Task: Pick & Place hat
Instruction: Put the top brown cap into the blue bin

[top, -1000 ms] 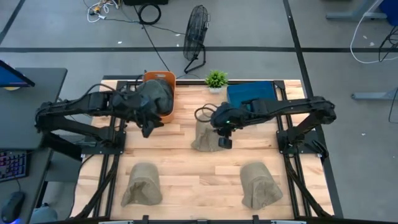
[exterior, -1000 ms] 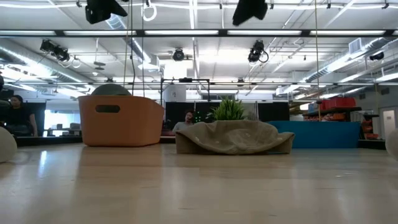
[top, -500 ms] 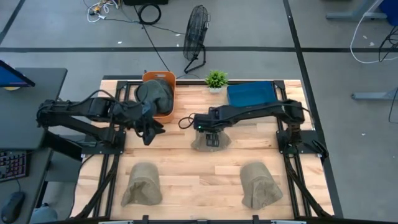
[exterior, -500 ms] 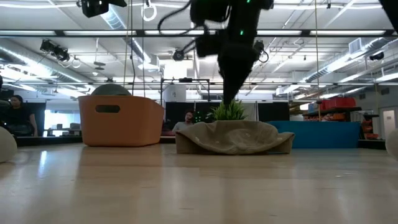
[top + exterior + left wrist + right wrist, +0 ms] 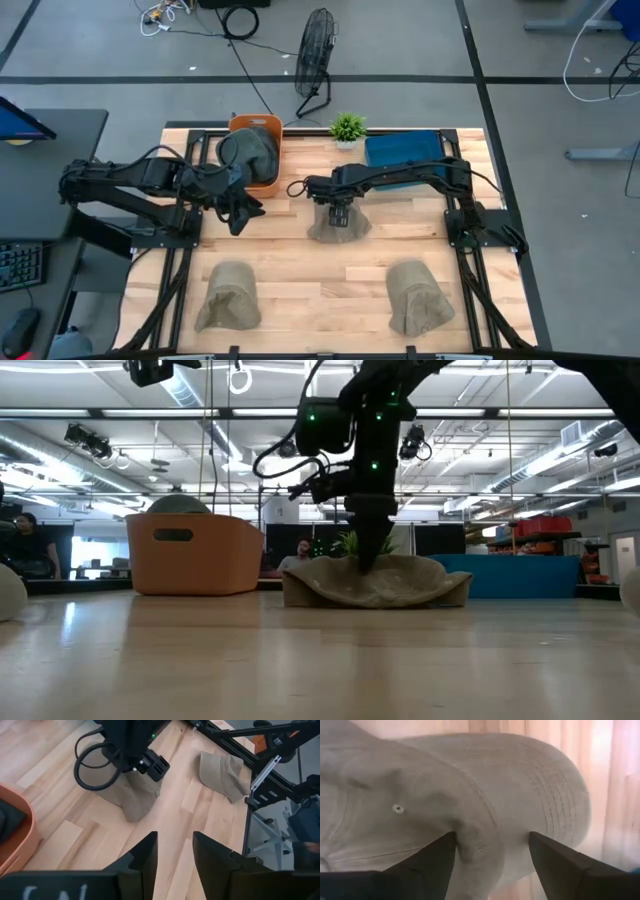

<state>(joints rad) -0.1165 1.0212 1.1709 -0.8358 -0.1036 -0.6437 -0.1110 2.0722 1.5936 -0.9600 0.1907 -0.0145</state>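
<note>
A tan hat (image 5: 335,225) lies flat on the wooden table near its middle and fills the right wrist view (image 5: 520,785). My right gripper (image 5: 338,211) stands on it from above, open, its tips sunk into the hat's top (image 5: 368,563). My left gripper (image 5: 240,212) hangs open with nothing between its fingers (image 5: 175,837), near the orange basket (image 5: 272,126) at the far left. A dark hat (image 5: 250,150) lies in that basket. My right gripper comes at the tan hat from above, pointing down. Its open fingers (image 5: 432,862) stand on either side of a raised fold of the crown (image 5: 475,840), beside the brim. The cloth is dented under the tips (image 5: 370,570), and the hat lies on the table.
Two more tan hats lie near the front edge, one left (image 5: 228,297) and one right (image 5: 415,297). A blue bin (image 5: 405,150) and a small plant (image 5: 347,127) stand at the far edge. Bare wood lies between the hats.
My right gripper has swung toward the table's left and come down onto the middle hat, denting its top. My left arm has barely moved.
</note>
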